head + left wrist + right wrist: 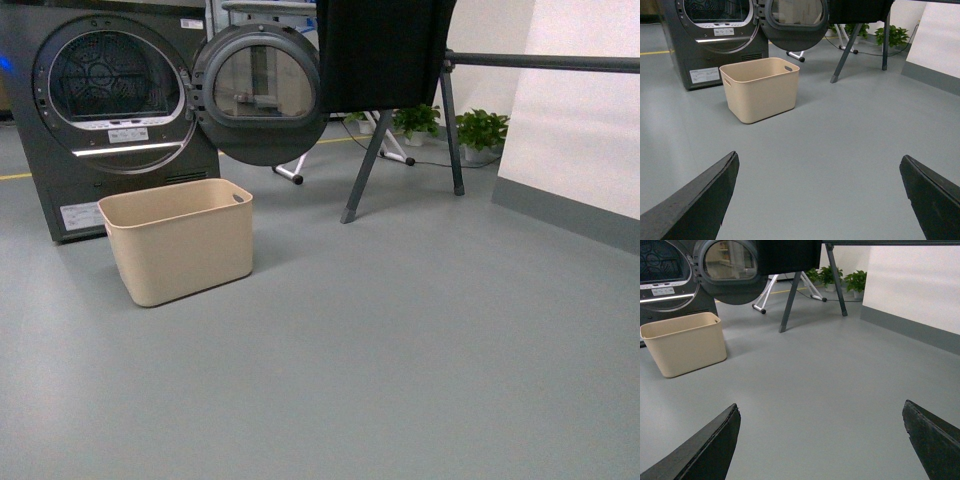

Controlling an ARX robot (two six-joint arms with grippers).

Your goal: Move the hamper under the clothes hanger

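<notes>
Grey floor [400,350], hamper [180,240] by open washer [120,150], clothes hanger [540,62] apart, left tool [818,156], right tool [820,404] wide

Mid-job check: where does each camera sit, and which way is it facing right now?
Front view: on the body between the arms, facing forward across the floor at the basket, the washer with its door open, and the rack; no arm shows.
Left wrist view: on the left wrist, facing basket and washer; the left arm's jaws show, wide apart.
Right wrist view: on the right wrist, facing the rack's legs and the white wall; the right arm's jaws show, wide apart.
Shared: all three show the basket by the washer, not under the rack.
</notes>
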